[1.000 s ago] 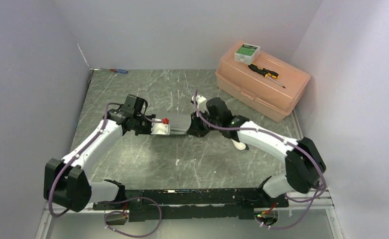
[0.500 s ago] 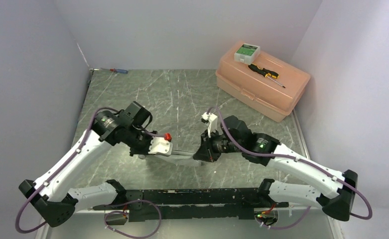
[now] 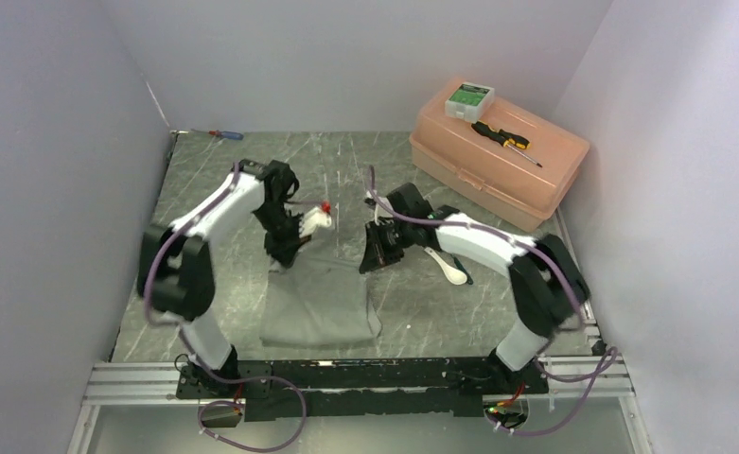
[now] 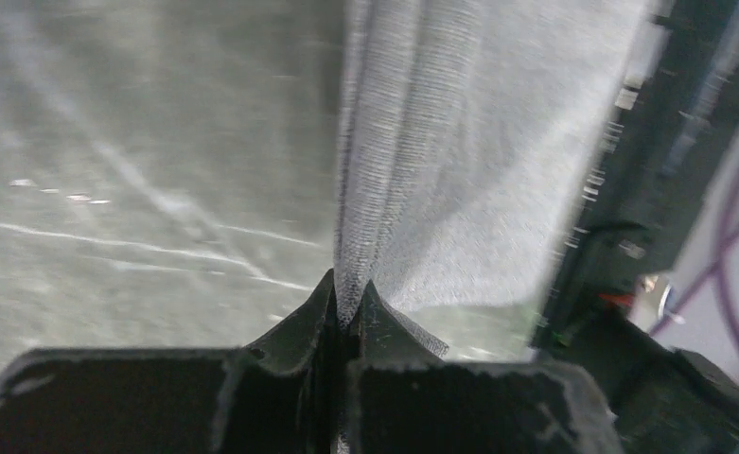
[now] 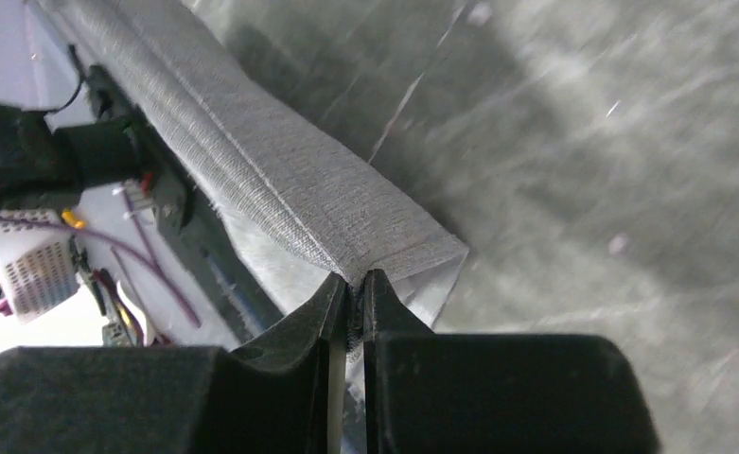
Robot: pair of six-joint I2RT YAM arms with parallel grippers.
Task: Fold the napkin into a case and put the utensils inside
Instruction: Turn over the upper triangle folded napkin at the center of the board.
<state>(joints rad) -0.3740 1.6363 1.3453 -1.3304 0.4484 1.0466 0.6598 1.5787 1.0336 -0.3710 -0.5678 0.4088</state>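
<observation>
Top external shows the left gripper point(image 3: 286, 252) and right gripper point(image 3: 375, 258) each pinched shut on a far corner of the napkin point(image 3: 318, 305), its near part lying on the table point(image 3: 346, 161); folding looks barely started, and the white spoon point(image 3: 452, 270) lies outside, unplaced

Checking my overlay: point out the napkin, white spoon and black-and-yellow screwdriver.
napkin point(image 3: 318, 305), top view, flat middle of the cloth.
white spoon point(image 3: 455, 273), top view, its bowl.
black-and-yellow screwdriver point(image 3: 503, 138), top view, its handle.
</observation>
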